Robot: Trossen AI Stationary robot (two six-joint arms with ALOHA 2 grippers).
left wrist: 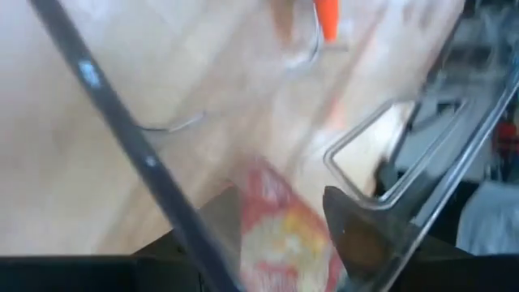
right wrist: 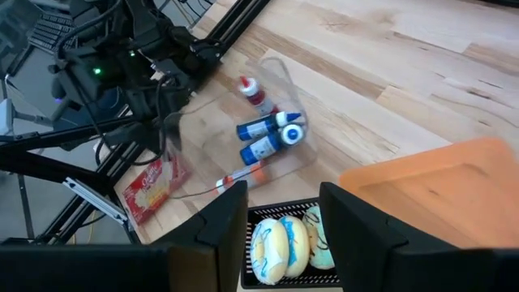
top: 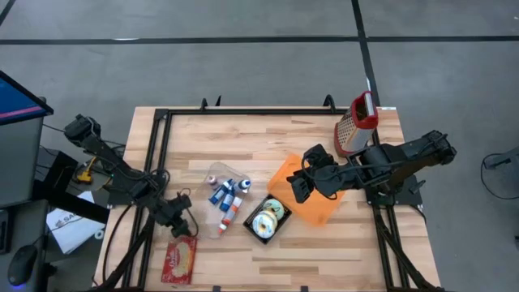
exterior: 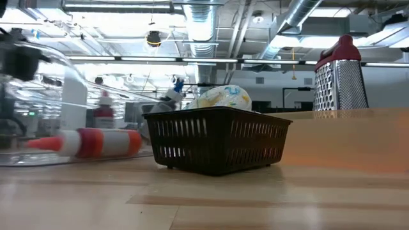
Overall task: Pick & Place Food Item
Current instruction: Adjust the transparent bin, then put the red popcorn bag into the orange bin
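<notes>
Just beneath the left gripper (top: 180, 227), at the front left of the desk (top: 268, 134), lies the red snack packet (top: 180, 259), flat on the wood. From the left wrist view the packet (left wrist: 280, 235) shows between the two dark fingers (left wrist: 357, 235), which stand spread apart on either side of it; I cannot tell whether they touch it.

Beyond those fingers, toward the middle of the desk, sits a clear plastic container (top: 223, 191) holding blue paint bottles (top: 220, 193) and a tube with a red-and-white body (top: 231, 215). From desk level the tube (exterior: 96, 142) lies on its side behind the clear wall.

Next to that, a small black basket (top: 268, 221) holds frosted doughnuts (top: 272, 212); in the low view the basket (exterior: 217, 140) stands in the middle with a doughnut (exterior: 220, 98) rising above its rim.

The right gripper (top: 298, 185) hovers high above the desk, beside the basket, over the edge of an orange cutting board (top: 312, 203). Its fingers (right wrist: 231, 219) are parted with nothing between them, and the doughnuts (right wrist: 284, 243) lie ahead of the gap, off to one side of the gripper. The orange board (right wrist: 454, 186) lies to one side of those fingers.

Farther back on the right, behind the right arm, a metal box grater (top: 353, 130) with a red handle stands upright; it also rises at the right of the low view (exterior: 342, 80).
</notes>
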